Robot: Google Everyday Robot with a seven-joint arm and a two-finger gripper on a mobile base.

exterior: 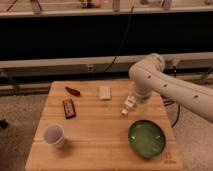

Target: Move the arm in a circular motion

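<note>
Wooden planks make up the bench [100,125], which stands on a speckled floor in front of a dark wall with pale rails. The gripper [128,106] hangs well above the wood just behind the green bowl [146,138] and slightly to its left, apart from its rim; whether it is open or closed cannot be told, and nothing shows in its grasp. From it the arm [160,82] rises to a rounded white elbow behind the bowl, then runs as a thick dotted link out past the bench's right edge, above and to the right of the bowl. The bowl sits close to the front right corner, near both edges. Left of it lies a broad stretch of bare wood reaching to a white cup [54,135] near the front left corner. Farther back and left of the bowl lie a dark wrapped bar [68,108], a small reddish thing [73,91] near the rear edge, and a pale block [104,93]. The bar's wrapper and a small mark [169,160] by the bowl are too blurred to read. A black cable [121,44] climbs the wall behind.
</note>
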